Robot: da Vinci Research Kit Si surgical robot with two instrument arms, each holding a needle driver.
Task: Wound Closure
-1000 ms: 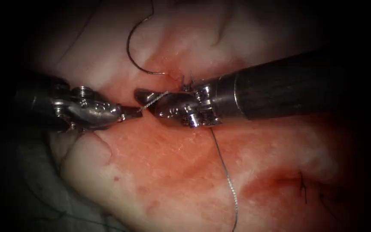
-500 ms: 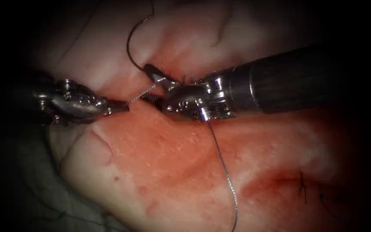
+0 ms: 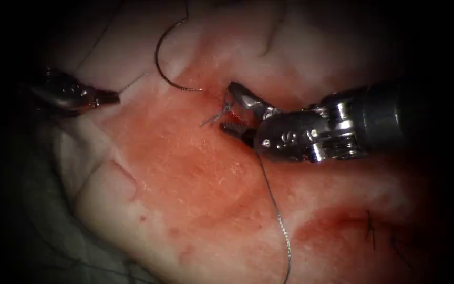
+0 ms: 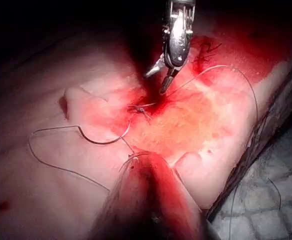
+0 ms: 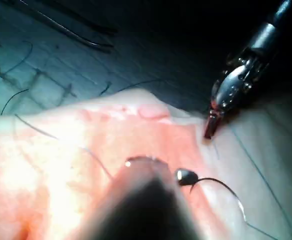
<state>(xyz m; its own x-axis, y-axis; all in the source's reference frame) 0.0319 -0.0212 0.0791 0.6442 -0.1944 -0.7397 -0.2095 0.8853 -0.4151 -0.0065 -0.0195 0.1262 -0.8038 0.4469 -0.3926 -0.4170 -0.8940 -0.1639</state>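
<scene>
The needle [image 3: 166, 63] lies free on the tissue [image 3: 195, 189], a dark curve resting on the pale surface just to the left of the cut [image 3: 214, 97], its point end lying near the cut's upper end. Neither of my tools holds it, and I cannot tell whether any part of it sits in the tissue. At the cut there is a small knot [image 3: 217, 113] with short thread ends sticking out.

My right tool [image 3: 233, 108] has its jaws wide apart around that knot, one above it and one below, gripping nothing. A long strand of thread [image 3: 277, 210] runs down from under this tool across the red fluid [image 3: 206, 168].

My left tool [image 3: 112, 97] sits well to the left of the cut, its jaws closed together on a thin piece of thread [image 3: 132, 83] that trails from the tip toward the needle. From my left wrist I see the right tool [image 4: 162, 80] with its jaws spread over the knot [image 4: 141, 108], and the needle [image 4: 103, 140] curved on the pale tissue [image 4: 46, 200]. From my right wrist I see the left tool [image 5: 210, 131] with its tip down near the tissue [image 5: 61, 170].
</scene>
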